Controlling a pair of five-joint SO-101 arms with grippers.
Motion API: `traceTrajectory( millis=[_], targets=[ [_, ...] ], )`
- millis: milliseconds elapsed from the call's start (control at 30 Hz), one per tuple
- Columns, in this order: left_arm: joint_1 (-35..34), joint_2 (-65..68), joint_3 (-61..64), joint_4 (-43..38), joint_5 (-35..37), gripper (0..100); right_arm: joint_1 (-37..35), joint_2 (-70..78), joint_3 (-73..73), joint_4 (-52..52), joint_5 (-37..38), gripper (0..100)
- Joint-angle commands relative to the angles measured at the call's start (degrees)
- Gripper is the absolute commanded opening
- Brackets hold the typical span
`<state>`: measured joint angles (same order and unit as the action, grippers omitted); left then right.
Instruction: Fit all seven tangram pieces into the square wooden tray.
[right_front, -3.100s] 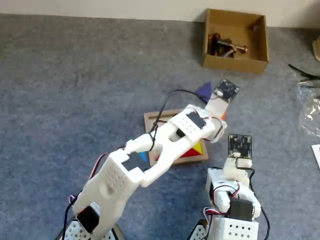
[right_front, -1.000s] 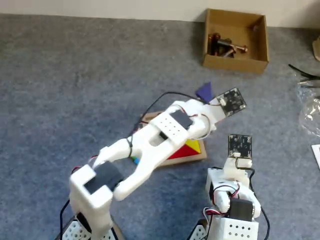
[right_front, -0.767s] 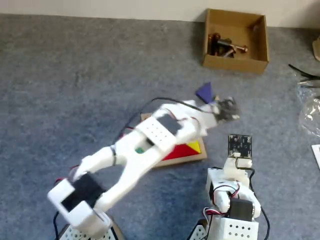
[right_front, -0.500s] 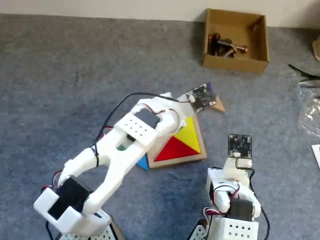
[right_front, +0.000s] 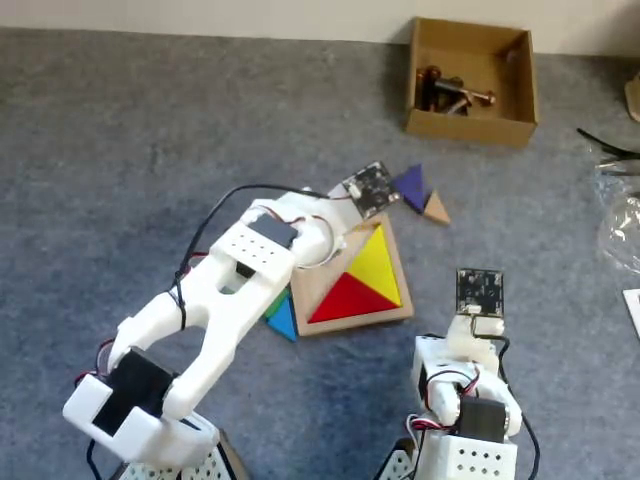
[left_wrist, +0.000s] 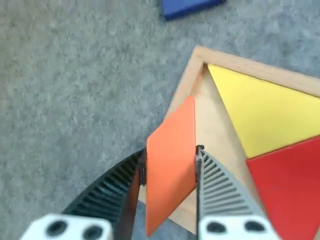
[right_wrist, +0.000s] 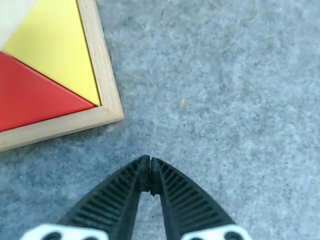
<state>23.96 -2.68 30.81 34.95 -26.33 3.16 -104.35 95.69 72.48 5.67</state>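
Over one rim of the wooden tray, close to a corner, the left pincer pinches the orange parallelogram. The piece lies partly outside. It should probably be shifted inward and turned until one edge runs along the yellow triangle, then lowered flat before release. Farther right, the right pincer is pressed together over the tabletop, holding nothing.

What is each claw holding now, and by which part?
The left claw grips the orange parallelogram by its two opposite long edges. The right claw is shut and holds nothing.
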Motion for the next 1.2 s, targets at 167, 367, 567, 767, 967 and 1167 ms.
traceTrajectory(
  millis=[167,367,567,767,967,1167],
  targets=[
    [-0.7,-3.3,1.5,0.0,0.2,0,-0.9,-0.8,6.5,-1.0,-0.6,0.5],
    [-2.1,-3.3,1.4,-0.1,7.3,0,-0.9,-0.8,6.5,-1.0,-0.6,0.5],
    [-2.9,-3.2,1.4,-0.2,15.1,0,-0.9,-0.8,6.5,-1.0,-0.6,0.5],
    [-2.6,-3.2,1.5,0.1,22.1,0,-0.9,-0.8,6.5,-1.0,-0.6,0.5],
    [-2.5,-3.2,1.5,0.1,27.1,0,-0.9,-0.8,6.5,-1.0,-0.6,0.5],
    [-0.2,-3.1,2.7,-0.3,27.5,0,-0.9,-0.8,6.5,-1.0,-0.6,0.5]
  ],
)
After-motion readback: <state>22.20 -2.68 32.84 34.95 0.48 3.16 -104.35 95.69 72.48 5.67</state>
